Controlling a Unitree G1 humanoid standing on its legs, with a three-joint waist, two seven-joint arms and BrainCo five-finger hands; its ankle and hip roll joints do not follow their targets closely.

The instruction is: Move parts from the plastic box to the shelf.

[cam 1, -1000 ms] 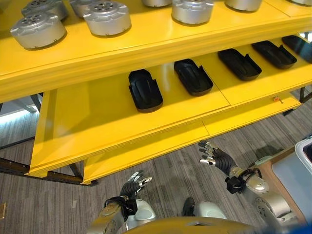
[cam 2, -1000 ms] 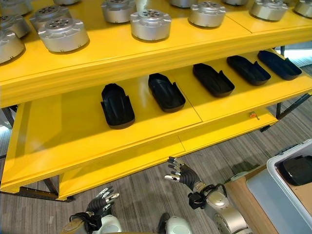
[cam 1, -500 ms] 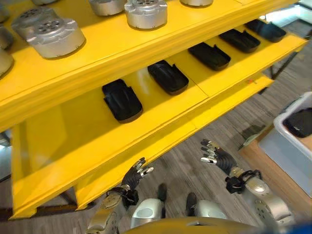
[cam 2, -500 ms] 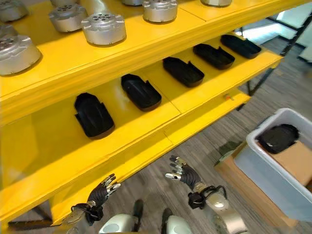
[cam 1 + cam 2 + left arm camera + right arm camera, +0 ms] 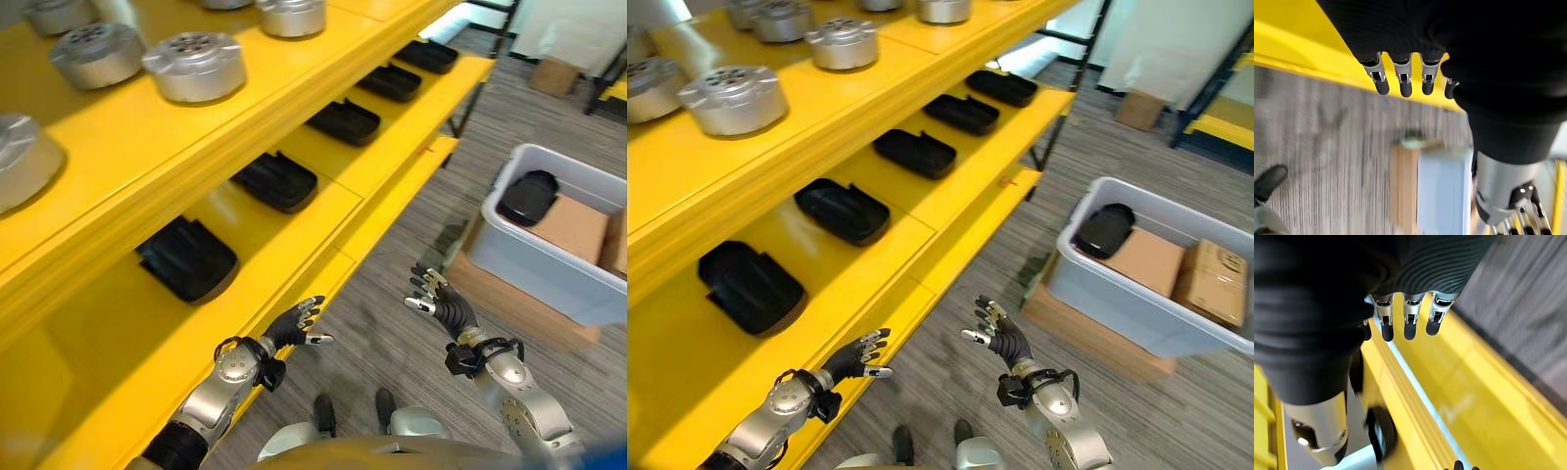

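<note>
A grey plastic box [image 5: 1117, 304] stands on the floor to my right. In its far corner lies a black moulded part [image 5: 1104, 230], beside two cardboard cartons [image 5: 1146, 259]. Several matching black parts [image 5: 186, 259] lie in a row on the middle tier of the yellow shelf [image 5: 323, 211] to my left. My left hand [image 5: 294, 328] hovers at the shelf's front edge, fingers straight and empty. My right hand [image 5: 441, 304] hangs over the floor between shelf and box, also open and empty. In the left wrist view, straight fingers [image 5: 1400, 81] point past the yellow edge.
Round silver parts [image 5: 191, 67] sit on the shelf's upper tier. The plastic box rests on a flat brown base [image 5: 1087, 333]. A cardboard carton [image 5: 554, 73] and black rack legs stand farther back on the striped grey floor.
The camera has swung right, so the plastic box is now in fuller view. My left hand has come up and forward to the shelf's edge. Both hands stay open.
</note>
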